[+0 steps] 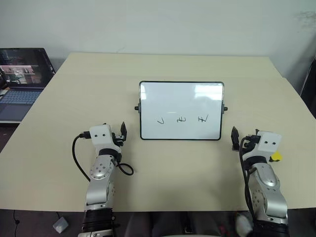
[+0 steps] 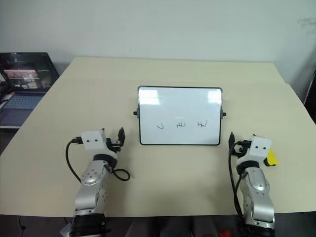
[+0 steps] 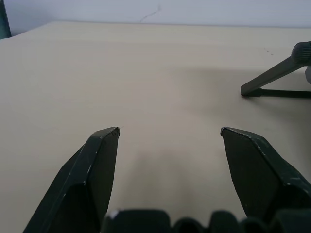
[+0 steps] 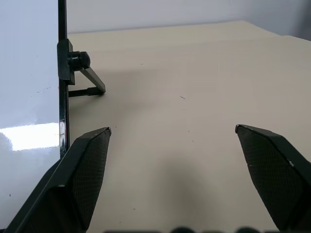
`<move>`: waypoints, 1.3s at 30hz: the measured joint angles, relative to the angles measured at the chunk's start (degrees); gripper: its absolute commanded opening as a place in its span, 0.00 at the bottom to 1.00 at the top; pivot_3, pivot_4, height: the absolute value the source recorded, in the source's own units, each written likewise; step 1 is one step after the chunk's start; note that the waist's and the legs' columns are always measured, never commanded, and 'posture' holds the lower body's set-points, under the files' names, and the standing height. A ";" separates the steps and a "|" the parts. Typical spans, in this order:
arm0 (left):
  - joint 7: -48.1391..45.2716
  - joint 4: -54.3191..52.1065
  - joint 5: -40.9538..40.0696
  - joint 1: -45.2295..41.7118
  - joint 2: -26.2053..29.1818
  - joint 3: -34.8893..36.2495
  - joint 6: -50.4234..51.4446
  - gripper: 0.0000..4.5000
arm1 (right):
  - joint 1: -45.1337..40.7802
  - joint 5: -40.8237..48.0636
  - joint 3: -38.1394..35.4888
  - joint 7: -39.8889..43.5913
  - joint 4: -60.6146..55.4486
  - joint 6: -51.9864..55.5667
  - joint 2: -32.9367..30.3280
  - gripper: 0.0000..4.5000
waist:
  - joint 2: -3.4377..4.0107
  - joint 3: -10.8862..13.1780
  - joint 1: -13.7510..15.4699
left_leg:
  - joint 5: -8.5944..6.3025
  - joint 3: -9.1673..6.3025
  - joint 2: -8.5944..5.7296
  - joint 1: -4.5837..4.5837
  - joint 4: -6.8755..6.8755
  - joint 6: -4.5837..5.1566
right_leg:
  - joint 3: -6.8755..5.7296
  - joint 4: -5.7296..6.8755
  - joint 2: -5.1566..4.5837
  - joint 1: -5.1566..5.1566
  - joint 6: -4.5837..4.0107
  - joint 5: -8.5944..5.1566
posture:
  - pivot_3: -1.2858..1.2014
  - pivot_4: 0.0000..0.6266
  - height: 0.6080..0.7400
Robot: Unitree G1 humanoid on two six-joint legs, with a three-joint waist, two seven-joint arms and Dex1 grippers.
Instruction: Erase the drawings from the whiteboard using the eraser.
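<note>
Three black drawings (image 1: 181, 119) | glossy whiteboard (image 1: 180, 98) | yellow eraser (image 1: 276, 156)

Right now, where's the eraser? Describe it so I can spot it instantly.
Start at the tan table with the propped-up whiteboard in its middle. Go to the board's right, down to the right gripper. The eraser peeks out beside that arm's white wrist housing, on its outer side: a small bright yellow block, the only yellow thing on the table.

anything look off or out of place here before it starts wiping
One thing: the yellow eraser is half hidden behind the right arm, off to the board's right. The whiteboard stands propped and straight, three drawings untouched. Both tools, left and right, are open and empty.
</note>
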 measured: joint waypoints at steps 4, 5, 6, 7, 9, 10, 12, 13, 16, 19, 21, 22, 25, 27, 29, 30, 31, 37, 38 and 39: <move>0.23 -0.03 0.22 0.00 -0.08 0.02 0.61 0.81 | -0.01 0.01 -0.10 0.02 0.00 -0.01 0.00 0.99 | 0.00 0.00 0.00 | 0.00 0.00 0.00 0.00 0.00 0.00 | 0.00 0.00 0.00 0.00 0.00 0.00 | 0.52 0.24 1.00; 0.32 -0.04 0.21 0.00 -0.15 0.05 0.61 0.81 | -0.03 0.01 -0.15 0.02 0.01 -0.01 0.00 0.99 | 0.00 0.00 0.00 | 0.00 0.00 0.00 0.00 0.00 0.00 | 0.00 0.00 0.00 0.00 0.00 0.00 | 0.52 0.24 1.00; 0.43 -0.04 0.21 -0.01 -0.16 0.05 0.61 0.81 | -0.04 0.02 -0.17 0.02 0.01 -0.01 -0.01 0.99 | 0.00 0.00 0.00 | 0.00 0.00 0.00 0.00 0.00 0.00 | 0.00 0.00 0.00 0.00 0.00 0.00 | 0.52 0.24 1.00; 0.65 -0.04 0.22 -0.01 -0.16 0.08 0.60 0.81 | -0.06 0.06 -0.20 0.01 0.01 -0.01 0.00 0.99 | 0.00 0.00 0.00 | 0.00 0.00 0.00 0.00 0.00 0.00 | 0.00 0.00 0.00 0.00 0.00 0.00 | 0.52 0.24 1.00; 1.24 -0.04 0.23 -0.01 -0.16 0.19 0.60 0.81 | -0.15 0.17 -0.32 -0.02 0.01 0.00 0.05 0.99 | 0.00 0.00 0.01 | 0.00 -0.01 0.01 0.00 0.00 0.00 | 0.00 0.00 0.00 0.00 0.00 0.00 | 0.52 0.24 1.00; 1.28 -0.04 0.22 -0.01 -0.15 0.26 0.60 0.81 | -0.25 0.36 -0.44 -0.07 0.01 0.00 0.14 0.99 | 0.00 0.00 0.01 | 0.00 0.00 0.00 0.00 0.00 0.00 | 0.00 0.00 0.00 0.00 0.00 0.00 | 0.52 0.24 1.00; 1.29 -0.04 0.21 -0.05 -0.13 0.30 0.60 0.81 | -0.58 0.77 -0.65 -0.11 0.01 0.01 0.24 0.99 | 0.00 0.00 0.00 | 0.00 0.00 0.00 0.00 0.00 0.00 | 0.00 0.00 0.00 0.00 0.00 0.00 | 0.52 0.24 1.00; 1.30 -0.04 0.20 -0.09 -0.13 0.30 0.60 0.81 | -0.83 1.11 -0.79 -0.12 0.01 0.01 0.25 0.99 | 0.00 0.00 0.00 | 0.00 0.00 0.00 0.00 0.00 0.00 | 0.01 0.00 0.00 0.00 0.00 0.00 | 0.52 0.24 1.00; 1.20 -0.04 0.09 -0.18 -0.06 0.28 0.69 0.81 | -1.36 1.77 -1.07 -0.12 0.01 0.01 0.24 0.99 | 0.00 0.00 0.00 | 0.00 0.00 0.00 0.00 0.00 0.00 | 0.00 0.00 0.00 0.00 0.00 0.00 | 0.52 0.24 1.00; 1.14 -0.04 0.01 -0.20 -0.02 0.20 0.78 0.81 | -1.36 1.88 -1.32 -0.13 0.01 0.01 0.24 0.99 | 0.00 0.00 0.00 | 0.00 0.00 0.00 0.00 0.00 0.00 | 0.00 0.00 0.00 0.00 0.00 0.00 | 0.52 0.24 1.00; 1.05 -0.04 -0.02 -0.23 -0.01 0.10 0.82 0.81 | -1.35 1.89 -1.34 -0.12 0.01 0.01 0.24 0.99 | 0.00 0.00 0.01 | 0.00 0.00 0.00 0.00 0.00 0.00 | 0.00 0.00 0.00 0.00 0.00 0.00 | 0.52 0.24 1.00; 0.96 -0.05 -0.01 -0.26 0.02 0.04 0.84 0.81 | -1.36 1.88 -1.34 -0.12 0.01 0.01 0.24 0.99 | 0.00 0.00 0.00 | 0.00 0.00 0.00 0.00 0.00 0.00 | 0.00 0.00 0.00 0.00 0.00 0.00 | 0.52 0.24 1.00; 0.65 -0.04 -0.02 -0.50 0.08 0.03 1.01 0.81 | -1.37 1.89 -1.34 -0.12 0.01 0.01 0.22 0.99 | 0.00 0.00 0.01 | 0.00 0.00 0.00 0.00 0.00 0.00 | 0.00 0.00 0.00 0.00 0.00 0.00 | 0.52 0.24 1.00; 0.44 -0.04 -0.04 -0.72 0.14 0.05 1.06 0.81 | -1.38 1.89 -1.34 -0.12 0.01 0.01 0.21 0.99 | 0.00 0.00 0.00 | 0.00 0.00 0.00 0.00 0.00 0.00 | 0.00 0.00 0.00 0.00 0.00 0.00 | 0.52 0.24 1.00; 0.23 -0.04 -0.05 -0.94 0.16 0.08 1.18 0.81 | -1.39 1.89 -1.34 -0.12 0.01 0.01 0.19 0.99 | 0.00 0.00 0.01 | 0.00 0.00 0.00 0.00 0.00 0.00 | 0.00 0.00 0.00 0.00 0.00 0.00 | 0.52 0.24 1.00; 0.15 -0.04 -0.05 -1.03 0.17 0.09 1.30 0.81 | -1.41 1.89 -1.34 -0.12 0.01 0.01 0.18 0.99 | 0.00 0.00 0.01 | 0.00 0.00 0.00 0.00 0.00 0.00 | 0.00 0.00 0.00 0.00 0.00 0.00 | 0.52 0.24 1.00; 0.11 -0.04 -0.05 -1.12 0.17 0.09 1.46 0.81 | -1.45 1.89 -1.34 -0.12 0.01 0.01 0.17 0.99 | 0.00 0.00 0.01 | 0.00 0.00 0.00 0.00 0.00 0.00 | 0.00 0.00 0.00 0.00 0.00 0.00 | 0.52 0.24 1.00; -2.42 -0.36 -1.55 -1.12 3.07 0.84 2.56 0.81 | -1.97 2.02 -1.32 0.05 -0.01 0.65 -0.34 0.99 | 0.00 0.00 -0.08 | 0.00 -0.01 0.03 0.01 -0.01 0.00 | -0.01 0.01 0.01 0.00 0.00 0.00 | 0.52 0.24 1.00; -3.96 -0.48 -2.70 -1.24 4.56 1.78 3.11 0.81 | -1.97 2.09 -1.32 0.16 -0.01 0.79 -0.57 0.99 | 0.01 0.00 -0.10 | 0.00 0.00 0.05 0.02 -0.02 0.00 | -0.02 0.02 0.01 0.00 -0.01 0.00 | 0.52 0.24 1.00; -6.06 -0.48 -4.46 -1.54 6.76 2.89 3.82 0.81 | -1.96 2.16 -1.31 0.32 -0.01 0.86 -0.77 0.99 | 0.01 0.01 -0.15 | 0.00 0.00 0.06 0.02 -0.03 0.00 | -0.04 0.01 0.03 -0.01 -0.01 -0.01 | 0.52 0.24 1.00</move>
